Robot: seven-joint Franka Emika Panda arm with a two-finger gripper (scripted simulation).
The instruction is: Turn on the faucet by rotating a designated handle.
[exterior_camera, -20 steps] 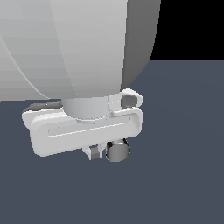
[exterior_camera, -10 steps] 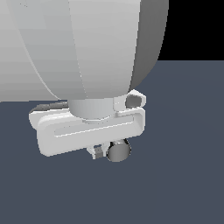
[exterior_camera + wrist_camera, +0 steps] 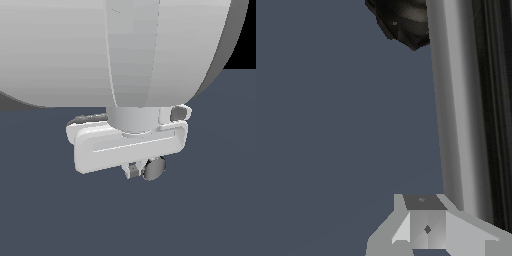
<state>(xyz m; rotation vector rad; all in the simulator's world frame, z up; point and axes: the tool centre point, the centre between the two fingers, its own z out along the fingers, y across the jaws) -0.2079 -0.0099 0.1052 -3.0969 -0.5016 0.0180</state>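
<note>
Chrome fills one side of the wrist view: the handle [image 3: 458,110], a straight shiny cylinder, runs lengthwise past both end effector fingers [image 3: 423,220], closed together tip to tip there, and handle and fingers look to be touching or just beside each other. At the far end of the bar sits the dark, glossy faucet elbow [image 3: 403,20]. From the exterior view, the white arm [image 3: 115,50] looms over nearly everything; below it hangs the end effector [image 3: 141,171], low over the flat blue-grey desk [image 3: 210,210], with the handle's round flat end [image 3: 154,168] peeking out just beside a finger [image 3: 133,171]. The end effector is closed on itself, not clenched on the handle.
</note>
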